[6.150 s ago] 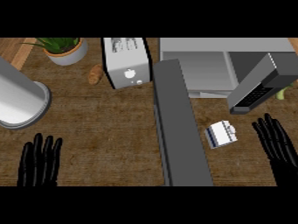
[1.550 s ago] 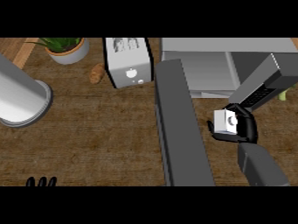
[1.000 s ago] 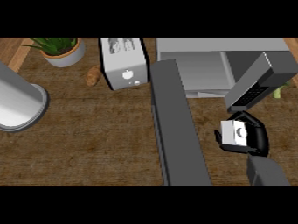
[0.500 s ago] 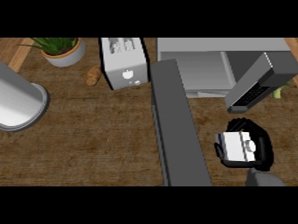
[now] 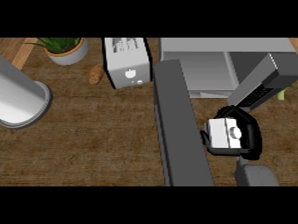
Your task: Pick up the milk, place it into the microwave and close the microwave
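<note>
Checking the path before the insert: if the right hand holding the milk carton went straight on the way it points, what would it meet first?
Probably the open grey microwave door, just ahead of the right hand curled round the white milk carton; depth is unclear.

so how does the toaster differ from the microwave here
The toaster is a narrow upright box standing to the left of the long grey bar's far end; the microwave is much wider and sits further right. The toaster has open slots in its top, while the microwave's door stands swung open, showing its pale inside. Both are grey-white boxes at the back of the wooden counter.
</note>
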`<state>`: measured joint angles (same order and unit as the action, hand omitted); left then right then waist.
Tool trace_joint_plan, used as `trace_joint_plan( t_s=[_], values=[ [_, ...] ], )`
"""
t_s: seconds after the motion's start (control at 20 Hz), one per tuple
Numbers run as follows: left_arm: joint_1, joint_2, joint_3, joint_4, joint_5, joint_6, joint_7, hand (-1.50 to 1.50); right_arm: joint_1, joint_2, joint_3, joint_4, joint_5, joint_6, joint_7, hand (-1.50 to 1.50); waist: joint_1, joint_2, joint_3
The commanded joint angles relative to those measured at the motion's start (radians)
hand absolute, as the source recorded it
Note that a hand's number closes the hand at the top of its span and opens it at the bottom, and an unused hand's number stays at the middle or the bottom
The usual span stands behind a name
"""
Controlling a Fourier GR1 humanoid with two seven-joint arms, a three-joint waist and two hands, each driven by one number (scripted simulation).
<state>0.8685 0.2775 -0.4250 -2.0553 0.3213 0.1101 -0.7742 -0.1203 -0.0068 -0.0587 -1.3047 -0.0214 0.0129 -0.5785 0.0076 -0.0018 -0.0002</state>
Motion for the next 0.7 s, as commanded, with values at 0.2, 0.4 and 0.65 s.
trace_joint_plan(
  t_s=[0.2,0.4,0.65],
  values=[
    [-0.025,-0.018,-0.021,0.031,-0.025,0.025,-0.005,-1.5,-0.212,0.007,0.11,0.176,0.01,-0.219,0.069,1.5,0.011,0.004,0.001],
    [0.011,0.012,0.006,0.038,-0.001,-0.009,-0.039,-1.5,-0.242,0.007,0.056,0.371,0.071,-0.253,-0.028,1.5,0.014,0.004,0.001],
    [0.003,0.016,0.013,0.008,0.007,-0.003,-0.02,-1.5,-0.471,0.007,-0.031,0.619,0.013,-0.301,-0.024,1.5,0.027,0.008,0.002]
  ],
)
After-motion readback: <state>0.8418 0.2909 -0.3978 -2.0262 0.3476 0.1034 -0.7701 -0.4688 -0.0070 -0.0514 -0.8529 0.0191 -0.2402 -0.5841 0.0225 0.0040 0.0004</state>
